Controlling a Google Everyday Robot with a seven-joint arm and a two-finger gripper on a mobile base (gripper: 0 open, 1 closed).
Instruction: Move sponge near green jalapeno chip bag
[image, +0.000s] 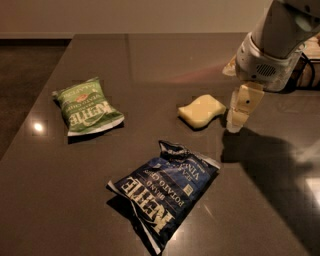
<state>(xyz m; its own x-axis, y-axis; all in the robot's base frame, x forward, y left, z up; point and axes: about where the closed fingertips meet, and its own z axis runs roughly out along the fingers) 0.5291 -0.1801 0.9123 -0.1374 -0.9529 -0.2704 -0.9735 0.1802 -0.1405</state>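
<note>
The pale yellow sponge (202, 110) lies flat on the dark table (150, 60), right of centre. The green jalapeno chip bag (86, 106) lies at the left, well apart from the sponge. My gripper (237, 120) hangs from the arm at the upper right, pointing down, just to the right of the sponge and well above the table top. It holds nothing that I can see.
A larger dark blue Kettle bag (165, 188) lies in front of the sponge, nearer the camera. A dark container (306, 70) stands at the far right edge, partly hidden behind the arm. The table's left edge drops to the floor.
</note>
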